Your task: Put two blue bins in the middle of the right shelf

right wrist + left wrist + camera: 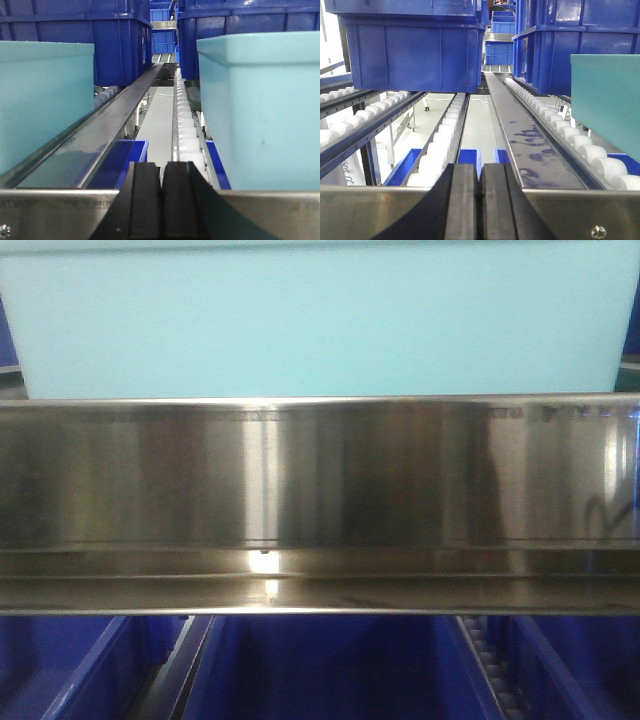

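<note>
Pale-cyan left bin (40, 100) and right bin (260, 110) sit on rollers (185, 131) — left gripper (480, 200), right gripper (161, 200) pinched closed, empty — 2 seem placed; next, back straight out.

Front camera sits very near a steel shelf rail (320, 480), facing it squarely, a pale blue bin (320, 320) at 12 o'clock; both wrist cameras look low along the roller tracks (445, 145) past the left gripper (480, 200) and right gripper (161, 200) at 6 o'clock, what looks like the same bin at 3 and 9 o'clock.
</note>
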